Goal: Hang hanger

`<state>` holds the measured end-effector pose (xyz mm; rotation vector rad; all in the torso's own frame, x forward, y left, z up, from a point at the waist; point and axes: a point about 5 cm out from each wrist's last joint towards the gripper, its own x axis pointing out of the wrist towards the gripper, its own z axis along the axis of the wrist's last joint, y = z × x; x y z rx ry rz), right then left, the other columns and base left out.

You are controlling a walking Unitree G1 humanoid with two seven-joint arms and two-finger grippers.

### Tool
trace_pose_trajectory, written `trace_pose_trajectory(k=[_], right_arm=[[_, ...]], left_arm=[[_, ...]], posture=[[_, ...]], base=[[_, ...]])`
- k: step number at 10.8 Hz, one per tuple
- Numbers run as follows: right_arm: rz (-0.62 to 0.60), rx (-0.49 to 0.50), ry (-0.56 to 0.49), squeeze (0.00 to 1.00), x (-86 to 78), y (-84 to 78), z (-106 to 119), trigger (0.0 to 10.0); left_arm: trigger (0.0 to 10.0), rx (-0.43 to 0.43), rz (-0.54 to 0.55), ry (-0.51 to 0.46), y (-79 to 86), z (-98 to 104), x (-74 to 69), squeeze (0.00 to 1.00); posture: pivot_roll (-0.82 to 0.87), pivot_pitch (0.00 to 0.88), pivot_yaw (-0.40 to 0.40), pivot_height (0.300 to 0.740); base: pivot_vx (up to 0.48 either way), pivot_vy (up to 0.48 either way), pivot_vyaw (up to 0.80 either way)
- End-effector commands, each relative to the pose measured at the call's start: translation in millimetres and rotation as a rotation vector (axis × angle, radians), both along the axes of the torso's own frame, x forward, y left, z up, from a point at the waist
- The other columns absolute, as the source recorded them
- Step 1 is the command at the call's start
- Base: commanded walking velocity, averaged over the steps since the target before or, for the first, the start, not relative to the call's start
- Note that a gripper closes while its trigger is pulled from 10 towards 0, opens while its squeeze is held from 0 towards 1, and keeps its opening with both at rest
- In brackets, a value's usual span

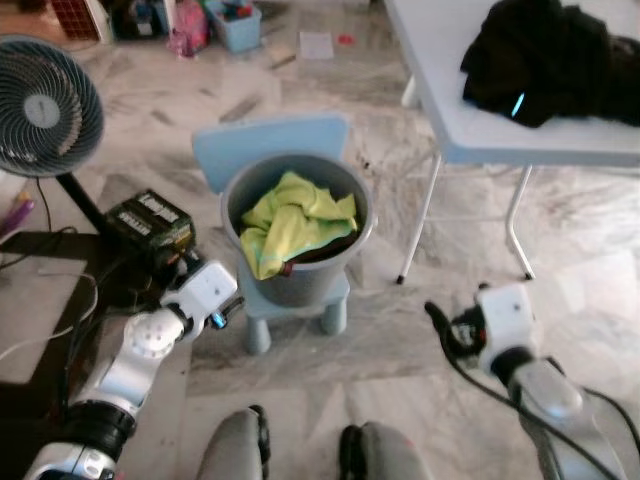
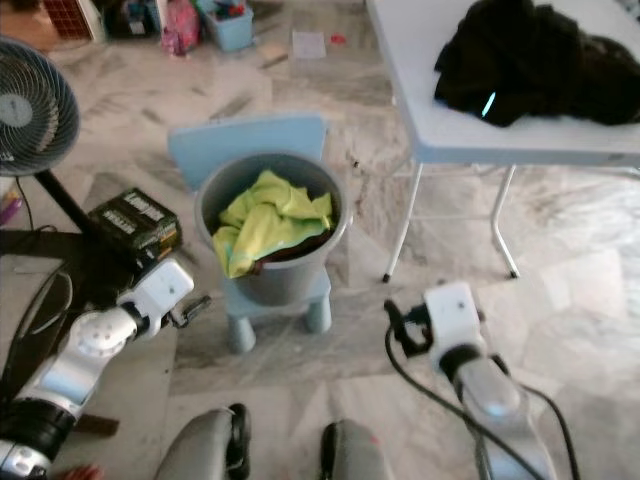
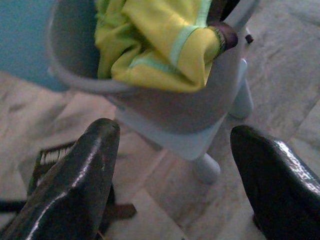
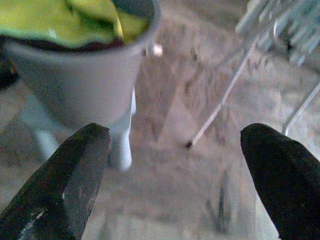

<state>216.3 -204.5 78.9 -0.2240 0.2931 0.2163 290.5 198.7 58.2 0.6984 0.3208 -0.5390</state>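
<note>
a grey bucket (image 1: pixel 300 262) on a small blue chair (image 1: pixel 268 150) holds crumpled yellow clothing (image 1: pixel 295 225). the left gripper (image 3: pixel 175 185) and the right gripper (image 4: pixel 180 180) hover near it, fingers spread apart, holding nothing.

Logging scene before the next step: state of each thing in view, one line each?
left gripper: open, empty, beside the bucket
right gripper: open, empty, low over floor
grey bucket: upright on blue child's chair
yellow cloth: crumpled, spilling over the bucket rim
black garment: heaped on folding table
fan: upright
</note>
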Motion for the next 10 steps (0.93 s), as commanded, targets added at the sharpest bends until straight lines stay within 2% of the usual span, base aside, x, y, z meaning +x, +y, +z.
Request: trace_pose_trajectory(k=[1, 2, 4, 5, 6, 7, 8, 10], right_arm=[[0.0, -0.014, 0.005, 0.0, -2.4, -2.4, 2.9, 10.0], [0.005, -0.014, 0.014, 0.0, -4.2, -0.8, 3.2, 10.0], [0.014, -0.011, 0.021, 0.0, -5.0, 1.5, 3.3, 10.0], [0.015, -0.014, 0.023, 0.0, -4.9, 0.9, 3.9, 10.0], [0.014, -0.015, 0.025, 0.0, -5.5, 0.3, 5.0, 10.0], [0.015, -0.017, 0.026, 0.0, -6.2, 0.3, 5.5, 10.0], [0.011, -0.02, 0.028, 0.0, -7.0, -0.6, 5.2, 10.0], [0.012, -0.023, 0.031, 0.0, -7.4, 0.7, 4.8, 10.0]], left_arm=[[10.0, 0.056, -0.065, -0.053, -1.2, 8.2, 6.3, 1.0], [10.0, 0.063, -0.063, -0.071, 5.5, 10.9, 10.9, 1.0], [10.0, 0.081, -0.083, -0.108, 5.5, 14.0, 16.0, 1.0], [10.0, 0.09, -0.084, -0.106, 4.4, 10.9, 19.8, 0.95], [10.0, 0.097, -0.097, -0.086, 2.8, 7.9, 21.6, 0.57], [10.0, 0.099, -0.102, -0.076, 2.2, 9.1, 25.0, 0.11], [10.0, 0.101, -0.131, -0.064, 1.0, 10.7, 27.7, 0.0], [10.0, 0.133, -0.253, 0.006, -4.5, 9.6, 27.9, 0.0]], posture=[[-0.17, 0.261, -0.092, 0.74], [-0.17, 0.264, -0.095, 0.74], [-0.17, 0.267, -0.097, 0.74], [-0.17, 0.269, -0.101, 0.74], [-0.18, 0.274, -0.103, 0.74], [-0.18, 0.275, -0.102, 0.74], [-0.18, 0.278, -0.1, 0.74], [-0.18, 0.28, -0.098, 0.74]], base=[[0.0, 0.0, 0.0], [0.0, 0.0, 0.0], [0.0, 0.0, 0.0], [0.0, 0.0, 0.0], [0.0, 0.0, 0.0], [0.0, 0.0, 0.0], [0.0, 0.0, 0.0], [0.0, 0.0, 0.0]])
